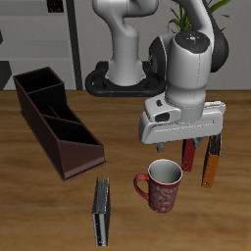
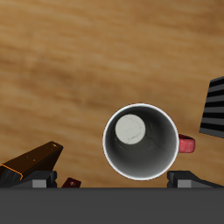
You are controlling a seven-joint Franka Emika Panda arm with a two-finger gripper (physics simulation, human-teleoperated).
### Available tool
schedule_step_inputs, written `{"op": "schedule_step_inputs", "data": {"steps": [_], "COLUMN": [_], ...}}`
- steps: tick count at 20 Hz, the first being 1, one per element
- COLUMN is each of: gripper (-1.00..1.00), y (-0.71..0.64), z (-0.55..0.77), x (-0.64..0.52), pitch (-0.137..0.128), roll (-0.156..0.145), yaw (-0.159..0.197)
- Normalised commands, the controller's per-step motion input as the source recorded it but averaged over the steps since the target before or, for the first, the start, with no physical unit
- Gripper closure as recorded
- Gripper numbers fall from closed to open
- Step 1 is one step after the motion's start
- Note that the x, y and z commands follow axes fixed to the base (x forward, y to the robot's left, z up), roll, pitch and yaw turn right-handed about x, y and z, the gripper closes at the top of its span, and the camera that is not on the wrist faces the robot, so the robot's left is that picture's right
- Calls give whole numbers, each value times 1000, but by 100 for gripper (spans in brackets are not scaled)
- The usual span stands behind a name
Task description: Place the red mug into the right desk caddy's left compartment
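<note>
Your gripper (image 1: 203, 147) hangs empty, jaws spread wide, red mug (image 1: 162, 185) directly below. Drop straight down and pinch one rim wall, clear of the handle (image 2: 186, 144).

A home office or study, rendered in simulation: a wooden desk (image 1: 39, 196) carries a dark brown desk organiser (image 1: 54, 120) and several books (image 1: 102, 212), while a potted plant (image 1: 186, 18) and grey cabinets (image 1: 34, 34) stand far behind.
</note>
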Motion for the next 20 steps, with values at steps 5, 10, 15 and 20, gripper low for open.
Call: {"op": "schedule_step_inputs", "data": {"steps": [5,10,15,20], "gripper": [-100,-100,-100,-100], "y": [85,147,65,14], "z": [-220,-371,-348,-326], "x": [70,70,47,29], "pitch": [7,11,2,24], "roll": [14,33,13,5], "yaw": [-7,0,-8,-11]}}
